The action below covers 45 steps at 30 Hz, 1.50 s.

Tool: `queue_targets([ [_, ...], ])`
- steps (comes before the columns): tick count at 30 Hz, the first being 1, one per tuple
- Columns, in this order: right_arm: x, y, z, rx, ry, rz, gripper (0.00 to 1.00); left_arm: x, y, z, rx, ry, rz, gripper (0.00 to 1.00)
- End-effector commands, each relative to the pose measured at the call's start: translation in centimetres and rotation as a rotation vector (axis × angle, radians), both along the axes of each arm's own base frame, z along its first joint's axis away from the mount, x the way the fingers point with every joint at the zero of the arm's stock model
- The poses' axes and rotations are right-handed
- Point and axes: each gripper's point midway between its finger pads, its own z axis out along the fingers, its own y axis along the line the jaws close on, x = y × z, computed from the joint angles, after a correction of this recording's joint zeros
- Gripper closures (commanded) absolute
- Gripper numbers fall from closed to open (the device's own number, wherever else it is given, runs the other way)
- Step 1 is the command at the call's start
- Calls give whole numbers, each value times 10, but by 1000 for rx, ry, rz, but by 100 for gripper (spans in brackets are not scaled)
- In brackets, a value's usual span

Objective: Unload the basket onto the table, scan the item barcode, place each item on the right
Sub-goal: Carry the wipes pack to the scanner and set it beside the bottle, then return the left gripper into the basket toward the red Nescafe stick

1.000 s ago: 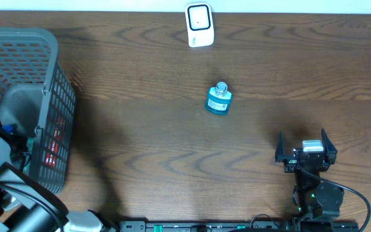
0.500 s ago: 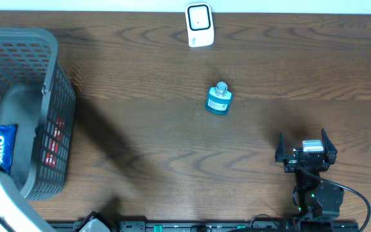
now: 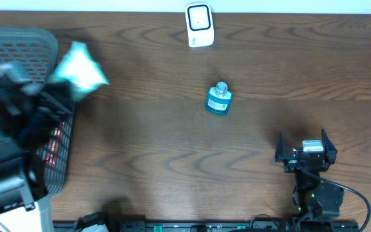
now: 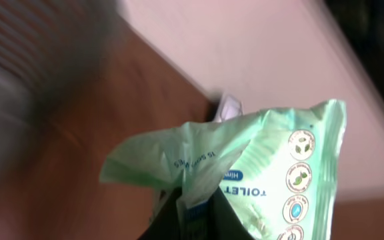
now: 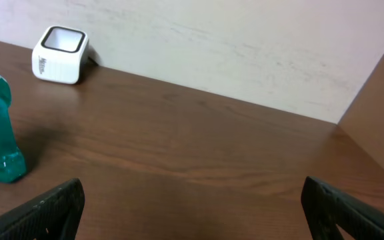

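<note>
Item: soft mint-green wipes pack [image 4: 265, 160], crinkled film, blue "TOILET" print, round icons along one edge.
Item location: in the air over the right rim of the basket [image 3: 18, 45], blurred from overhead.
Left gripper [image 4: 195, 213]: clenched on the pack's lower edge.
Right gripper [image 3: 304, 149]: jaws spread wide, holding nothing, low at the table's right.
Scanner [image 3: 199, 24]: white, at the far edge.

Pack [image 4: 265, 153] is mint green with round white badges and blue lettering; basket [image 3: 24, 38] grey mesh; bottle [image 3: 219, 101] teal, white label; scanner [image 3: 199, 26] white; table [image 3: 172, 148] dark brown, wood-grained.
</note>
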Motion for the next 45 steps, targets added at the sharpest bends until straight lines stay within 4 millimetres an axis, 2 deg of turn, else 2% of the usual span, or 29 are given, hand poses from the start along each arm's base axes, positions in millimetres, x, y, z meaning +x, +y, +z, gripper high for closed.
queue_targets([
  [1, 0, 0, 0, 13, 0, -4, 1, 0, -43, -37, 154, 102, -200, 93],
  [5, 0, 0, 0, 13, 0, -4, 1, 4, -89, -89, 280, 265, -351, 93],
  [10, 0, 0, 0, 13, 0, -4, 1, 21, -123, -153, 514, 430, -409, 93],
  [13, 0, 0, 0, 13, -1, -4, 1, 34, -144, -191, 586, 494, -437, 93],
  [18, 0, 0, 0, 12, 0, -4, 1, 54, -169, -252, 545, 597, -418, 93],
  [21, 0, 0, 0, 13, 0, -4, 1, 61, -195, -281, 461, 617, -482, 93],
  [24, 0, 0, 0, 13, 0, -4, 1, 66, -212, -298, 391, 621, -509, 93],
  [26, 0, 0, 0, 13, 0, -4, 1, 72, -221, -301, 362, 602, -522, 93],
  [27, 0, 0, 0, 13, 0, -4, 1, 74, -222, -300, 356, 592, -522, 93],
  [28, 0, 0, 0, 13, 0, -4, 1, 75, -223, -299, 353, 586, -520, 71],
  [29, 0, 0, 0, 13, 0, -4, 1, 77, -224, -296, 352, 577, -519, 43],
  [30, 0, 0, 0, 13, 0, -4, 1, 78, -223, -294, 353, 573, -517, 27],
  [31, 0, 0, 0, 13, 0, -4, 1, 80, -222, -290, 356, 566, -510, 6],
  [32, 0, 0, 0, 13, 0, -4, 1, 82, -218, -285, 368, 560, -493, 2],
  [34, 0, 0, 0, 13, 0, -4, 1, 86, -205, -269, 400, 552, -450, 2],
  [35, 0, 0, 0, 13, 0, -4, 1, 92, -188, -247, 441, 539, -394, 2],
  [37, 0, 0, 0, 13, 0, -4, 1, 96, -170, -215, 483, 513, -347, 2],
  [39, 0, 0, 0, 13, 0, -4, 1, 100, -148, -174, 512, 475, -282, 2],
  [41, 0, 0, 0, 13, -1, -4, 1, 102, -123, -123, 525, 413, -194, 2],
  [45, 0, 0, 0, 13, 0, -4, 1, 95, -72, -33, 493, 272, -35, 2],
])
